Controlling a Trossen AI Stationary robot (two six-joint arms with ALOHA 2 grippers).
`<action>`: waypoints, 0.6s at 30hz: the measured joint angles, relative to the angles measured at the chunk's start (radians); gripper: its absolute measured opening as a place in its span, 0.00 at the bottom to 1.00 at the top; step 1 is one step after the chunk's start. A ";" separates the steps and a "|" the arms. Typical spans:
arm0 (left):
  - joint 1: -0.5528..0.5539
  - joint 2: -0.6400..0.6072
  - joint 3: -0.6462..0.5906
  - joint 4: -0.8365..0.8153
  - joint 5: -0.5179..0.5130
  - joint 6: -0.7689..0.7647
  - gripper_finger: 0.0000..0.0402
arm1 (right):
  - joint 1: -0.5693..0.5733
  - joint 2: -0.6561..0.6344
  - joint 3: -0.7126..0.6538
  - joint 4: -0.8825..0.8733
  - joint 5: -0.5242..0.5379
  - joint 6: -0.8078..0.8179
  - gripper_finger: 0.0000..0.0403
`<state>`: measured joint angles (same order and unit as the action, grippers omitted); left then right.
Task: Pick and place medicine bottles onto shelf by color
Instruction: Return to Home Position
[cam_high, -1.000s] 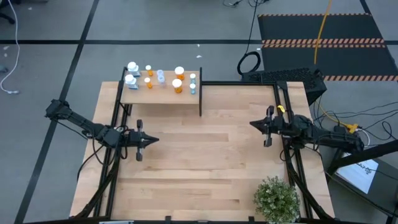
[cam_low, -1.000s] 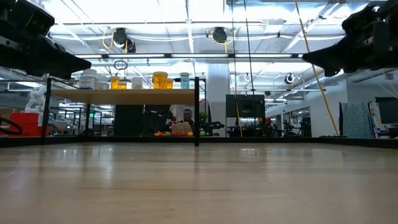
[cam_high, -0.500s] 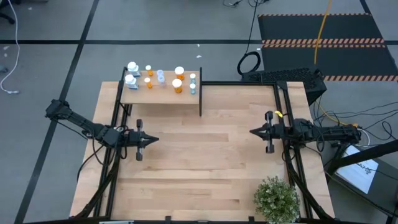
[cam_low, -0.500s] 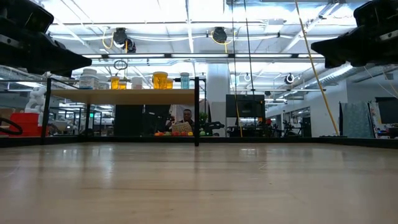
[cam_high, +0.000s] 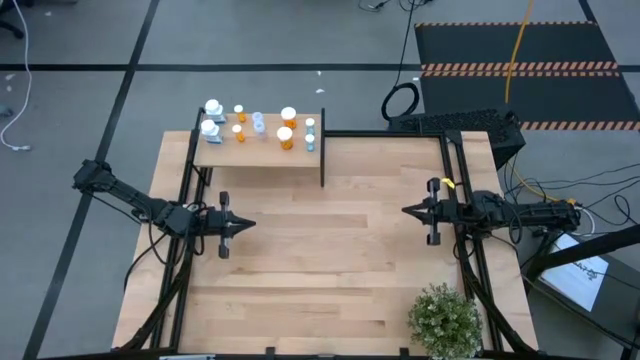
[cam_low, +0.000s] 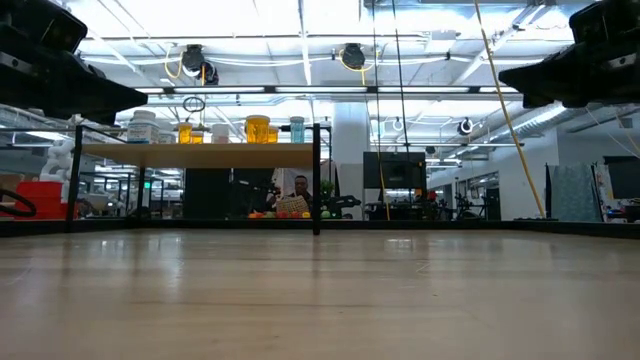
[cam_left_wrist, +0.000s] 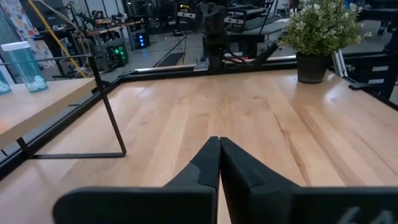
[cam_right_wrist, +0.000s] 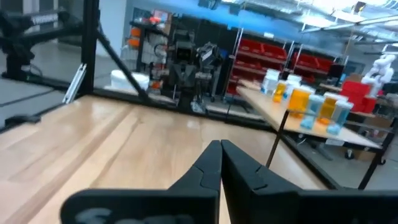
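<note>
Several medicine bottles (cam_high: 259, 127), white, orange and pale blue with white caps, stand upright on the shelf (cam_high: 262, 153) at the table's far left; they also show in the low view (cam_low: 257, 128) and the right wrist view (cam_right_wrist: 300, 99). My left gripper (cam_high: 250, 225) is shut and empty above the table's left side, fingers pointing toward the right. My right gripper (cam_high: 405, 211) is shut and empty above the table's right side, fingers pointing toward the left. The two shut fingertips show in the left wrist view (cam_left_wrist: 219, 142) and the right wrist view (cam_right_wrist: 220, 145).
A green potted plant (cam_high: 443, 319) stands at the table's near right corner. The shelf's thin, open black frame stands at its right end. Bare wooden tabletop (cam_high: 330, 240) lies between the two grippers. A person shows far behind the table in the low view (cam_low: 301, 186).
My right gripper has drawn a little toward the table's near edge, staying shut. The left arm and the bottles have kept still.
</note>
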<state>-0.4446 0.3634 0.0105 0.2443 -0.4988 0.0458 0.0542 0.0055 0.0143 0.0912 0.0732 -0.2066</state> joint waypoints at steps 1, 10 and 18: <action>0.000 0.000 0.000 0.000 0.000 -0.001 0.04 | 0.000 0.000 0.000 -0.006 0.001 -0.004 0.00; 0.000 0.000 0.000 0.000 0.000 -0.002 0.01 | 0.000 0.000 0.000 -0.052 -0.001 -0.006 0.00; 0.000 0.000 0.000 0.000 0.000 -0.006 0.03 | 0.000 0.000 0.000 -0.049 0.002 -0.015 0.00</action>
<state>-0.4446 0.3634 0.0109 0.2448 -0.4988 0.0399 0.0540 0.0055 0.0147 0.0425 0.0753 -0.2214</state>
